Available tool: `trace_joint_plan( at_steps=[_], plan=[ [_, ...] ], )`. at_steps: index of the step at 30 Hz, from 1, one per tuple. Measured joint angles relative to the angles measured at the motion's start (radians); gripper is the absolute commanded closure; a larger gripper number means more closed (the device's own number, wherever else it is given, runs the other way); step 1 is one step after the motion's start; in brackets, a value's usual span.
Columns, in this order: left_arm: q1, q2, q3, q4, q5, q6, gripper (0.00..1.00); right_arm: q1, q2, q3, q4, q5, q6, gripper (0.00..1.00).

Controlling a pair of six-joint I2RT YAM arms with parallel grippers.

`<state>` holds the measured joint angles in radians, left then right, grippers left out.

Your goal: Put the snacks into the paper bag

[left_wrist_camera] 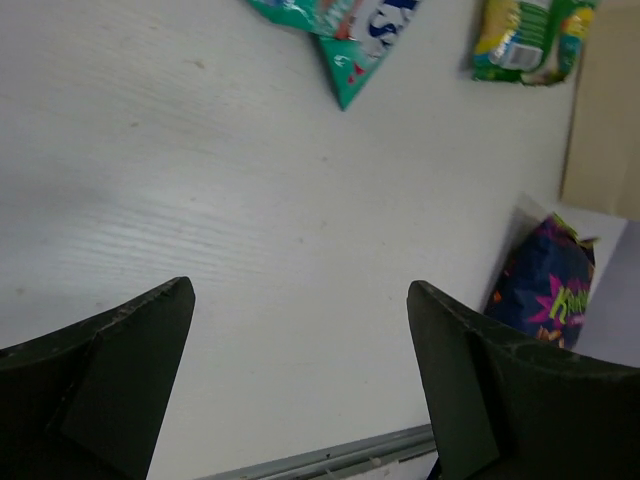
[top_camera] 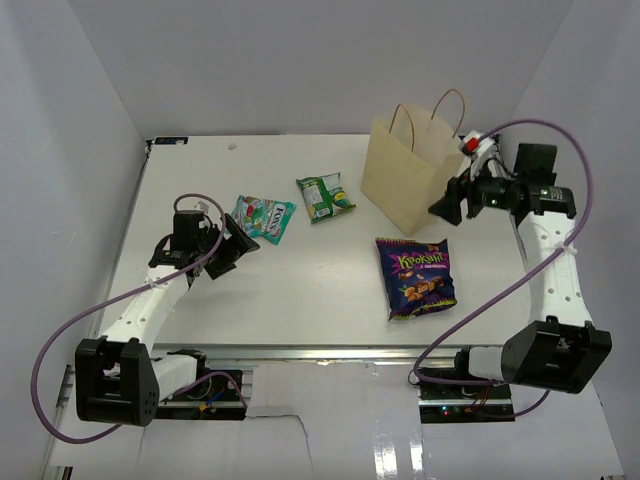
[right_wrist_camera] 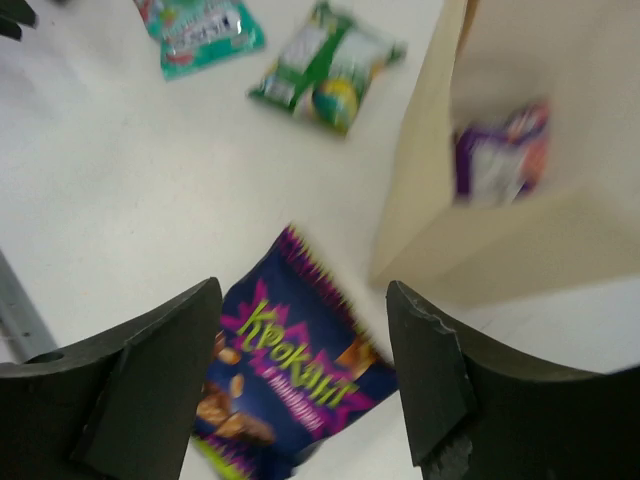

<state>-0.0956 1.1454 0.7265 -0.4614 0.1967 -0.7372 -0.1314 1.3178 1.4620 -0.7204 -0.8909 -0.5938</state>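
Packet [right_wrist_camera: 495, 150] in bag [right_wrist_camera: 420, 200] — right claw [right_wrist_camera: 305, 290] beside, empty.

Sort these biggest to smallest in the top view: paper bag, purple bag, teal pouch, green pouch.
1. paper bag
2. purple bag
3. teal pouch and green pouch look about the same size, so they tie.

Pose of the two arms. The left arm [top_camera: 150, 295] extends forward from its base at the near left, wrist angled toward the middle; the left gripper [top_camera: 236, 248] points down, jaws spread wide. The right arm [top_camera: 555, 270] reaches forward from its base at the near right, wrist turned left; the right gripper [top_camera: 447, 203] faces left and down, its dark fingers [right_wrist_camera: 160, 370] parted.
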Motion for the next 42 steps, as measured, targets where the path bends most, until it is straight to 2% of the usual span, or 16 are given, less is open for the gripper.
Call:
trace_joint_plan(
  at_steps=[3,4,5,10,16,22,26,30,32,33,35,36,38,39,41,42],
  plan=[
    [0.000,-0.005,-0.039,0.103,0.130,0.031,0.02,0.002,-0.013,-0.237,-0.052,0.129,0.075,0.14],
    [0.000,-0.003,-0.047,0.133,0.164,0.035,0.02,0.002,-0.008,-0.305,-0.050,0.169,0.110,0.02],
    [0.000,0.000,-0.051,0.158,0.199,0.039,0.02,0.001,-0.002,-0.381,-0.047,0.214,0.159,0.10],
    [0.000,0.045,-0.051,0.261,0.321,0.040,0.02,0.000,-0.032,-0.610,0.069,0.345,0.372,0.10],
    [0.000,0.048,-0.077,0.306,0.372,0.029,0.02,0.001,-0.029,-0.663,0.262,0.458,0.537,0.10],
    [0.000,0.031,-0.121,0.321,0.387,0.011,0.02,0.001,0.034,-0.714,0.374,0.536,0.584,0.10],
    [0.000,0.031,-0.125,0.337,0.397,0.004,0.02,0.001,0.075,-0.734,0.422,0.513,0.595,0.09],
    [0.000,0.033,-0.125,0.356,0.417,-0.002,0.02,-0.005,0.134,-0.745,0.469,0.430,0.629,0.01],
    [0.000,0.034,-0.125,0.364,0.425,-0.004,0.02,-0.007,0.156,-0.754,0.494,0.386,0.644,0.14],
    [0.000,0.035,-0.125,0.366,0.427,-0.005,0.02,-0.007,0.163,-0.756,0.505,0.365,0.647,0.25],
    [0.000,0.035,-0.125,0.369,0.433,-0.005,0.02,-0.008,0.178,-0.759,0.518,0.329,0.652,0.40],
    [0.000,0.035,-0.125,0.372,0.436,-0.005,0.02,-0.009,0.187,-0.759,0.521,0.305,0.655,0.54],
    [0.000,0.035,-0.125,0.379,0.441,-0.008,0.02,-0.011,0.200,-0.759,0.521,0.254,0.662,0.64],
    [0.000,0.035,-0.126,0.383,0.443,-0.008,0.02,-0.012,0.205,-0.759,0.522,0.237,0.659,0.73],
    [0.000,0.036,-0.130,0.389,0.448,-0.013,0.02,-0.018,0.209,-0.758,0.520,0.186,0.653,0.80],
    [0.000,0.036,-0.133,0.389,0.450,-0.014,0.02,-0.021,0.209,-0.758,0.517,0.162,0.643,0.87]
  ],
)
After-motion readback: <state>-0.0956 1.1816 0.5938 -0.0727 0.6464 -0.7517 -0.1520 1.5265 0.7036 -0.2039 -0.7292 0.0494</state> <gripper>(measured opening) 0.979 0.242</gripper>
